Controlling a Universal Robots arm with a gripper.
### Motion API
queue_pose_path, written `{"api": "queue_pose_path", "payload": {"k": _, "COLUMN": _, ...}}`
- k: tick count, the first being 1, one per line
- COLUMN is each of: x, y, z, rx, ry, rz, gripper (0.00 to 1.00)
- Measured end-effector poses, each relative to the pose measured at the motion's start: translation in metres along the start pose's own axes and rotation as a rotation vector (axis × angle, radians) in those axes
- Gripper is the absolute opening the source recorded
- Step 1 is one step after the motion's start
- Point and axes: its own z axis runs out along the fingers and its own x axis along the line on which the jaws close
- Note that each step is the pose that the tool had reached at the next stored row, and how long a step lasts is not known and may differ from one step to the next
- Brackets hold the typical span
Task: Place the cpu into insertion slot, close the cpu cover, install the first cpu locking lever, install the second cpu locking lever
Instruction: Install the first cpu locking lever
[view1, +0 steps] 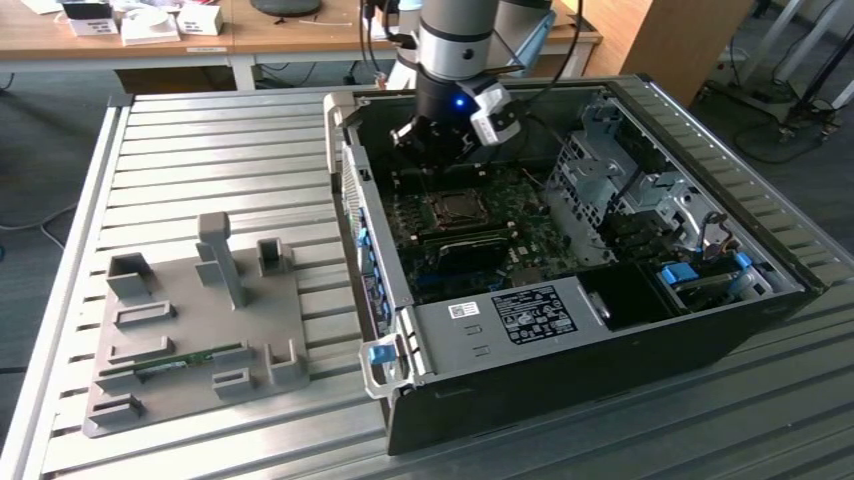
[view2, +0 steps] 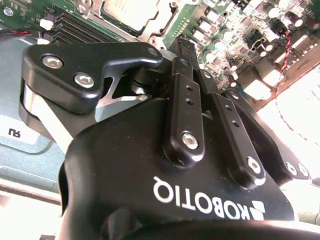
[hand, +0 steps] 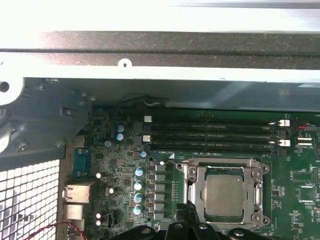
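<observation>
One matte black gripper (hand: 188, 216) hovers with jaws pinched together, empty, just beside the square metal cpu cover (hand: 197, 191) framing the flat silvery cpu (hand: 225, 196) seated in its socket.

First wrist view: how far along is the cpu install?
Done: the cpu is seated and the cover lies closed over it. In hand: the gripper hangs at the cover's edge. Left: I cannot make out the levers, so neither is confirmed latched.
</observation>
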Motion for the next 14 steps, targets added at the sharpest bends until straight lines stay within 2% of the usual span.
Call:
{"api": "queue_pose_path", "payload": {"k": 5, "x": 0.0017, "y": 0.0000, "z": -0.0002, "rx": 0.0014, "ry": -0.0004, "rz": 0.000, "gripper": 0.11}}
{"api": "queue_pose_path", "payload": {"k": 14, "x": 0.0014, "y": 0.0004, "z": -0.0061, "rx": 0.0009, "ry": -0.0008, "rz": 0.000, "gripper": 0.11}}
